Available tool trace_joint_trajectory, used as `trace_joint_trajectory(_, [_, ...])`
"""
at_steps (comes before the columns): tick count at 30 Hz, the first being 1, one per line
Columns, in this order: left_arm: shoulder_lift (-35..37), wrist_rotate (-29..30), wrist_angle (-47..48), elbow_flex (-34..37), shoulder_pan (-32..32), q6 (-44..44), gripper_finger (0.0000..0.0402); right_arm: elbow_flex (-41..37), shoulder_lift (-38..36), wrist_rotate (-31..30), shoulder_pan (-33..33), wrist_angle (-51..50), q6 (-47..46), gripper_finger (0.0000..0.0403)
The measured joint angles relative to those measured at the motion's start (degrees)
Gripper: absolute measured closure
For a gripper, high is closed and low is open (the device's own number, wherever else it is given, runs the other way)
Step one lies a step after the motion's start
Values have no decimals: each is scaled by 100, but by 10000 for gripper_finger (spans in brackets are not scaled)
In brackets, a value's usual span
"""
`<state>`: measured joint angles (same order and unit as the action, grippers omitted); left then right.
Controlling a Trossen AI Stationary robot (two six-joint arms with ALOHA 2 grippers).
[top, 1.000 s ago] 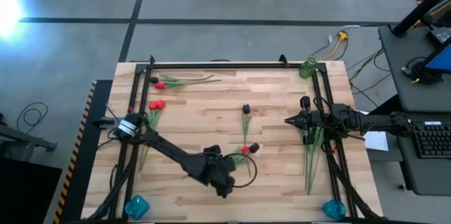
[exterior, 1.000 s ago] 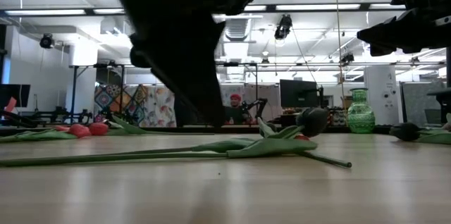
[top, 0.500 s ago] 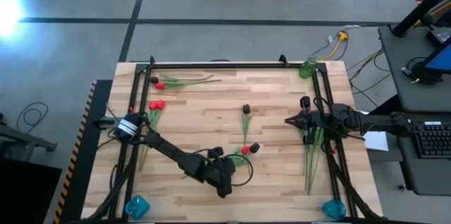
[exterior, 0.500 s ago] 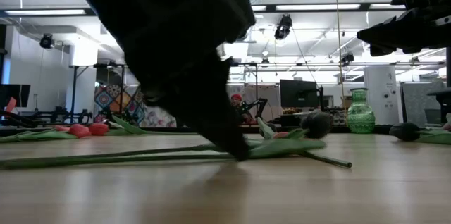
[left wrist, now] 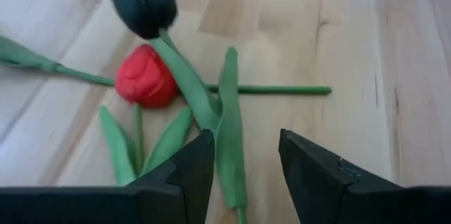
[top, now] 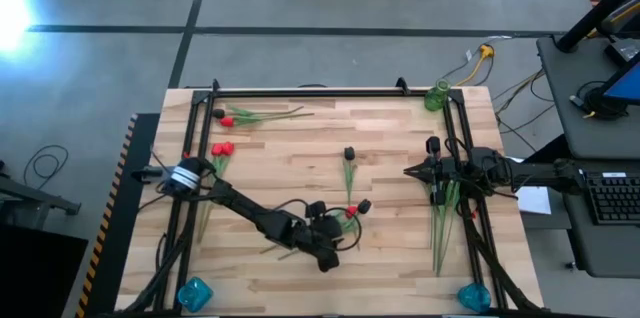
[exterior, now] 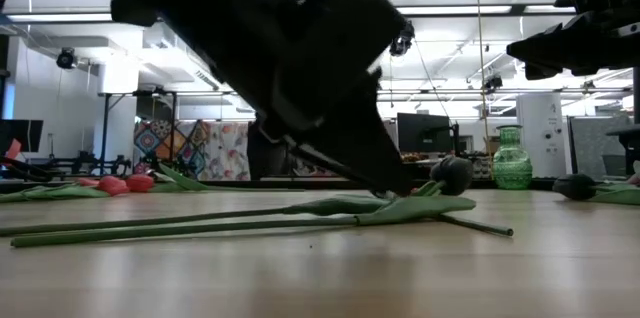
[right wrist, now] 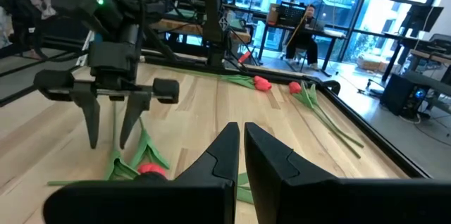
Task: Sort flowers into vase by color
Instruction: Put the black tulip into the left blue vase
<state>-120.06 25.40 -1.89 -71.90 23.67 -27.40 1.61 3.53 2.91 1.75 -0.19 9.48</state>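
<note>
Jaws of the left gripper (left wrist: pixel 243 175) stand apart over crossed red and dark flowers (left wrist: pixel 144 76) near the tabletop's (top: pixel 400 258) middle, holding nothing; the right gripper (top: pixel 410 170), jaws together, waits toward the right edge.

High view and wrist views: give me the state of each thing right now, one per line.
left gripper: open, fingers astride a green leaf, nothing held
right gripper: shut, empty, waiting above the table's right side
dark flower: lying flat, stem crossing another dark one's
red flower: lying flat beside it
green vase: upright at the far right corner, no flowers in it
red flowers at far left: lying flat
</note>
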Motion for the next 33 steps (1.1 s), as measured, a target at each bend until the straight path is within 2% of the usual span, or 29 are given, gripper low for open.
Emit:
trace_joint_trajectory(6, [-364, -87, 171, -383, -19, 75, 255, 0, 0, 1, 0, 1, 7, 385])
trace_joint_trajectory(13, [-341, -129, 1354, -838, 40, -74, 255, 1, 0, 1, 1, 1, -2, 385])
trace_joint_trajectory(17, [-364, -736, 1344, -909, 33, -59, 257, 1, 0, 0, 0, 0, 3, 385])
trace_joint_trajectory(22, [-409, -451, 1147, -797, -22, -74, 271, 0, 0, -1, 1, 0, 1, 385])
trace_joint_trajectory(27, [-430, -376, 137, -627, -47, -18, 284, 0, 0, 1, -1, 2, 0, 385])
trace_joint_trajectory(31, [-476, 262, -156, -629, -44, -11, 287, 0, 0, 1, 0, 1, 6, 385])
trace_joint_trajectory(33, [-547, 401, -122, -627, -43, -40, 286, 1, 0, 0, 0, 0, -3, 385])
